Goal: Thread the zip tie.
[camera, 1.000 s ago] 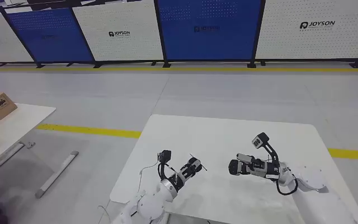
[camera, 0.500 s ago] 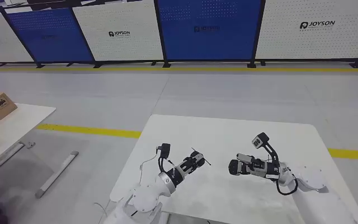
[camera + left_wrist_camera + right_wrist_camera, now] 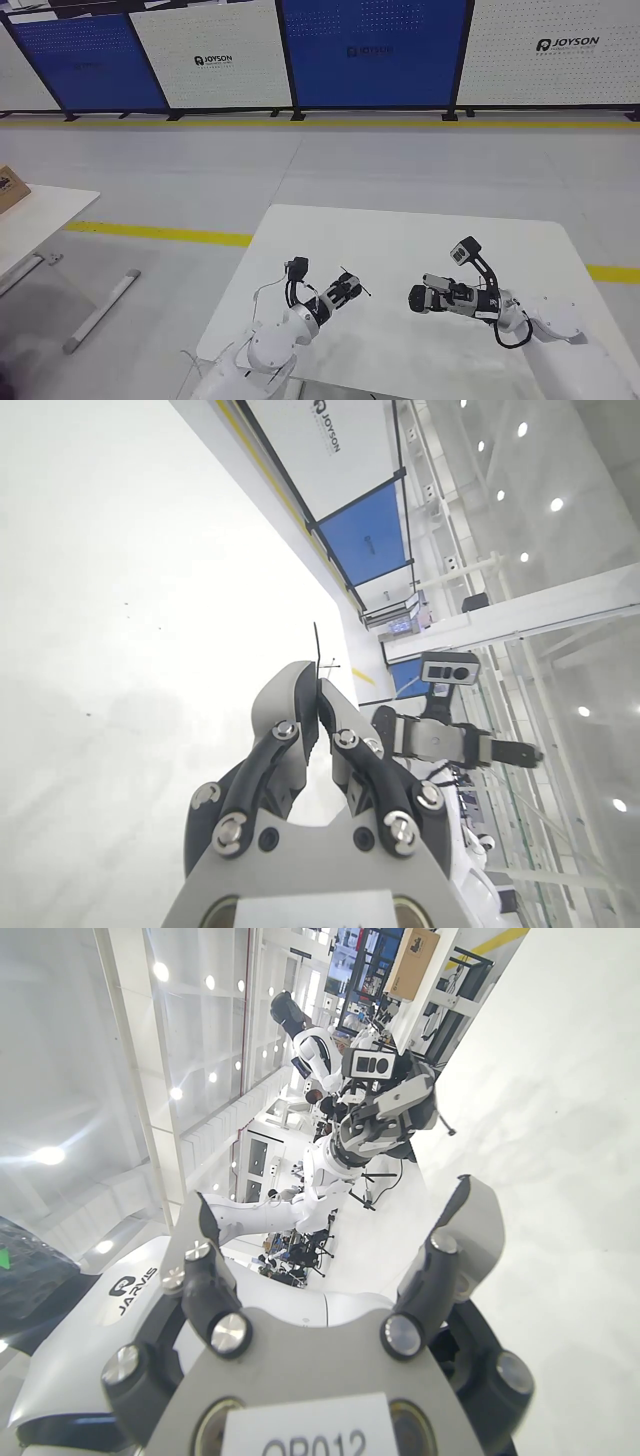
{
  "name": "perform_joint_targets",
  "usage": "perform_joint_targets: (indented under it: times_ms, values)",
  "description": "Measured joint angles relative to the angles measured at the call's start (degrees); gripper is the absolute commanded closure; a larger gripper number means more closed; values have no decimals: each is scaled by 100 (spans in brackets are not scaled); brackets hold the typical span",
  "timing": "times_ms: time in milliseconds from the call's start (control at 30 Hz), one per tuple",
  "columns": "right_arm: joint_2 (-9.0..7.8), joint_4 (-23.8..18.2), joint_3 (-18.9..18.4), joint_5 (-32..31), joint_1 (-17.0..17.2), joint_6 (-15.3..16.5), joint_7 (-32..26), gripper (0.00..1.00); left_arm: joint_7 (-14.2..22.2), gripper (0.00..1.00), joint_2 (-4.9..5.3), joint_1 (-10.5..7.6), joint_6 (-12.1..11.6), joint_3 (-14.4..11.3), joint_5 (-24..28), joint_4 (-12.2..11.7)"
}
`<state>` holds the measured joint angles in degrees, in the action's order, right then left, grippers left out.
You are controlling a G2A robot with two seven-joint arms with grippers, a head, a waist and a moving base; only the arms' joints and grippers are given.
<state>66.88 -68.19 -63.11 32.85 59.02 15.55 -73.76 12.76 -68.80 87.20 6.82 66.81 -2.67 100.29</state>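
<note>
left gripper (image 3: 318,680) pinched tight on thin black plastic zip tie (image 3: 316,643), right gripper (image 3: 332,1198) spread wide, empty, both over white table (image 3: 430,240)

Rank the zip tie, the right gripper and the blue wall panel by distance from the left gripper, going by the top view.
1. zip tie: clamped in the left gripper itself.
2. right gripper: facing it, open, a gap apart.
3. blue wall panel: far back, at the room's edge.
</note>
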Motion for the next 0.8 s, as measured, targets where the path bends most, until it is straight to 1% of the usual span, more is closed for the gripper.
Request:
perform_joint_targets:
  times_ms: [500,533,600,667,700,733,800]
  values:
    - [0,0,0,0,0,0,0,0,4,100,0,4,-12,0,21,5]
    - [0,0,0,0,0,0,0,0,-2,100,-1,7,-38,-3,33,20]
    - [0,0,0,0,0,0,0,0,-43,100,-1,51,-147,24,111,124]
    - [0,0,0,0,0,0,0,0,-74,100,11,173,-331,127,264,343]
    - [0,0,0,0,0,0,0,0,-65,100,21,239,-426,180,316,444]
    - [0,0,0,0,0,0,0,0,-32,100,36,338,-572,253,364,586]
    - [0,0,0,0,0,0,0,0,65,100,63,509,-795,349,380,786]
